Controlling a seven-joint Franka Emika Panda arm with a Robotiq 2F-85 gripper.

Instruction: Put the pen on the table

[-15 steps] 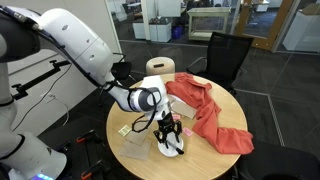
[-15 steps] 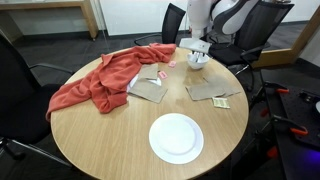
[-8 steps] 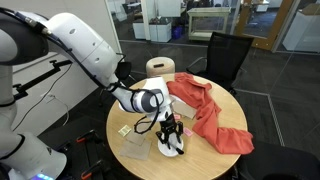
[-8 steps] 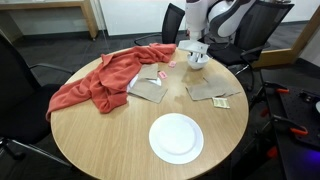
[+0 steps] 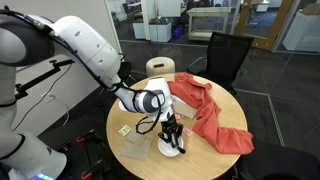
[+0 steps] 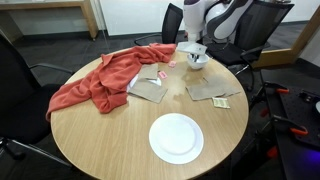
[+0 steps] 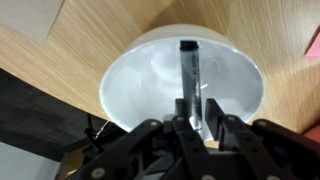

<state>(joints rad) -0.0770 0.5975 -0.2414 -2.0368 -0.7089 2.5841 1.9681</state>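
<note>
Lower centre in an exterior view, the black two-fingered gripper (image 5: 172,133) dips into a small white bowl (image 5: 173,150) on the round tan wooden table (image 5: 205,166). It has hardly shifted from a second ago, so no lift yet. Upper right in an exterior view, it looks the same. At the centre of the wrist view, the thin black pen (image 7: 188,75) stands in the bowl, with the fingers (image 7: 217,115) still closing around it.

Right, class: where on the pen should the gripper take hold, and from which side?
Take the pen below its upper end, coming down from above with a finger on each side of the thin shaft. It leans inside the bowl, whose wall blocks a sideways approach. In the wrist view the gripper is lined up that way.
</note>
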